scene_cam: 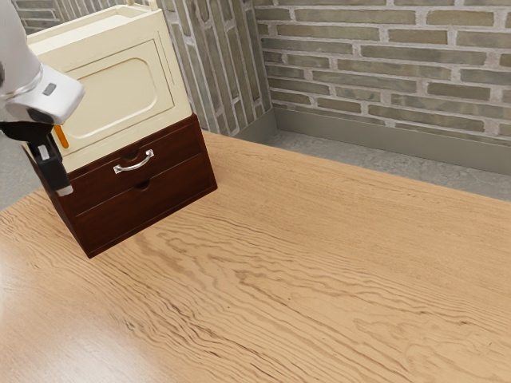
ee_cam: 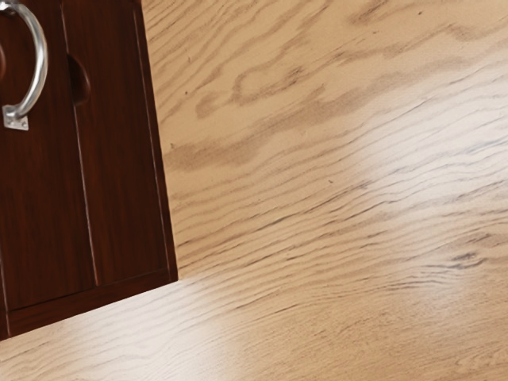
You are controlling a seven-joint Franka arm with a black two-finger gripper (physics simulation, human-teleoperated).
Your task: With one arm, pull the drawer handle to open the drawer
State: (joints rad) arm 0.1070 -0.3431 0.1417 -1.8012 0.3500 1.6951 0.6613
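My gripper (scene_cam: 64, 188) hangs in the exterior view's upper left, in front of the brown drawer unit's left part. It is at the exterior view's left of the silver handle (scene_cam: 135, 167), apart from it. That curved handle is fixed to the upper drawer (scene_cam: 94, 187), whose front looks flush with the unit. Below it is the lower drawer (scene_cam: 152, 196), with a small notch in its top edge. In the wrist view the handle (ee_cam: 40, 59) stands out from the dark drawer front (ee_cam: 44, 206).
A cream box-shaped piece with a rounded panel (scene_cam: 112, 88) rests on top of the drawer unit. The wooden table (scene_cam: 303, 255) extends in front of the unit and toward the exterior view's right. A brick wall (scene_cam: 383, 64) rises beyond the table.
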